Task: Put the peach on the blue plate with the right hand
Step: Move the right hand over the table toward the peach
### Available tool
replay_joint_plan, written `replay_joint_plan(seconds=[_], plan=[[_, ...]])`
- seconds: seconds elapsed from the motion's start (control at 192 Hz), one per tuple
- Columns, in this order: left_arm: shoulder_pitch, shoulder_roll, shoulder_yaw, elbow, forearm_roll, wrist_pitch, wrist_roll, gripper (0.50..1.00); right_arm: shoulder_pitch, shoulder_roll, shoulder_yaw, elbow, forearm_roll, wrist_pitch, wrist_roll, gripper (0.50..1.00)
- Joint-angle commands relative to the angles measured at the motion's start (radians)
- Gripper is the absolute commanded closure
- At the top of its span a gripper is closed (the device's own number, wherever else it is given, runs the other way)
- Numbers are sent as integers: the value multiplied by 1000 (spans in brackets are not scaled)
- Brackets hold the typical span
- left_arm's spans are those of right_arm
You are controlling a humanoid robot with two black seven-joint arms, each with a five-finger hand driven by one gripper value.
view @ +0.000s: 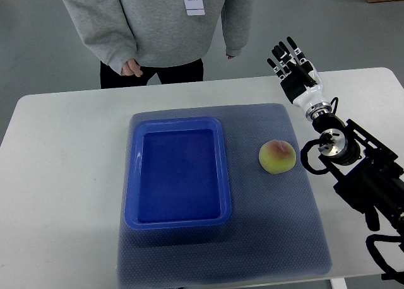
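A yellow-green peach with a pink blush (277, 156) lies on the blue-grey mat (278, 226), just right of the blue plate (135, 175), a rectangular tray with nothing in it. My right hand (288, 58) is raised over the table's far right part, well beyond the peach, its black fingers (294, 48) spread and holding nothing. Its arm (360, 169) comes in from the right edge. The left arm does not show.
A person in a grey sweatshirt (151, 17) stands at the table's far side, hands hanging near the edge. The white table (63, 175) extends left of the mat; its right edge lies close to my arm.
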Motion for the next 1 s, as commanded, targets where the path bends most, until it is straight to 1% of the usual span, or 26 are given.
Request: replay_joint_plan(seconds=[0.0,0.266,0.459,0.464,0.527,0.579,0.584,0.637,0.683,0.689,0.741,0.793,0.798,0.85,0.903,0.908,0.95,0.997], plan=[[0,0,1,1,0,0,0,500,0,0,0,0,-2,2,0,568],[0,0,0,1,-4,0,0,500,6,-5,-2,1,-5,2,-2,568],[0,0,-2,3,-4,0,0,500,21,-19,-14,5,-28,15,-5,568],[0,0,0,3,-4,0,0,500,44,-41,-44,6,-81,17,-6,568],[0,0,0,3,-4,0,0,500,71,-77,-108,8,-166,17,-6,568],[0,0,0,3,-4,0,0,500,71,-77,-108,8,-166,17,-6,568],[0,0,0,3,-4,0,0,500,90,-103,-162,20,-228,8,-8,568],[0,0,0,3,-4,0,0,500,109,-132,-206,47,-278,5,-11,568],[0,0,0,3,-4,0,0,500,109,-132,-206,48,-278,5,-11,568],[0,0,0,1,-3,0,0,500,124,-178,-248,78,-322,8,-18,568],[0,0,-2,1,-3,0,0,500,149,-232,-316,110,-379,18,-35,568],[0,0,-2,1,-3,0,0,500,149,-232,-316,110,-379,18,-35,568],[0,0,0,1,-3,0,0,500,200,-291,-417,141,-459,25,-57,568],[0,0,-2,1,-3,0,0,500,264,-358,-552,176,-560,54,-81,568],[0,0,-2,1,-3,0,0,500,264,-358,-553,176,-560,54,-81,568],[0,0,0,1,-3,0,0,500,344,-435,-689,222,-645,101,-118,568],[0,0,0,1,-3,0,0,500,422,-494,-795,259,-692,150,-155,568],[-2,0,0,1,-3,0,0,500,497,-537,-887,290,-713,198,-186,568]])
